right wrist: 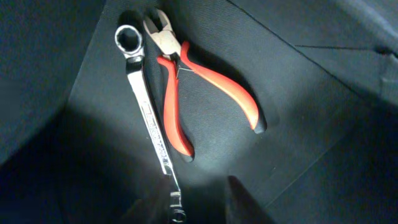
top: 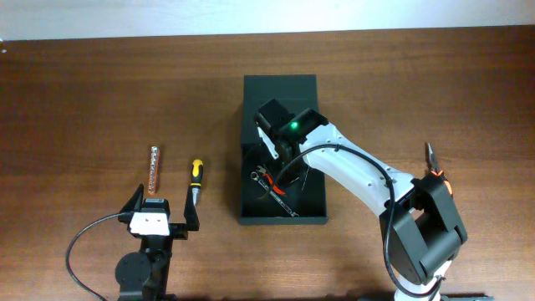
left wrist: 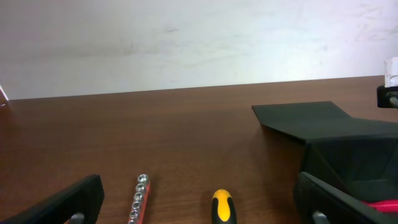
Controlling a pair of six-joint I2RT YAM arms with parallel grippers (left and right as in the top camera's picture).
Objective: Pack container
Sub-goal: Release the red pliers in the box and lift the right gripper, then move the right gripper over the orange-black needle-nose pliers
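The black container stands open at the table's middle, its flap lid folded back behind it. It also shows in the left wrist view. A silver wrench and red-handled pliers lie side by side on its floor; they also show in the overhead view. My right gripper hangs inside the box just above the wrench's lower end, fingers apart and holding nothing. My left gripper rests open and empty near the front left.
A yellow-and-black screwdriver and a red socket rail lie on the table just ahead of my left gripper; the left wrist view shows the screwdriver and the rail. Orange-handled pliers lie by the right arm.
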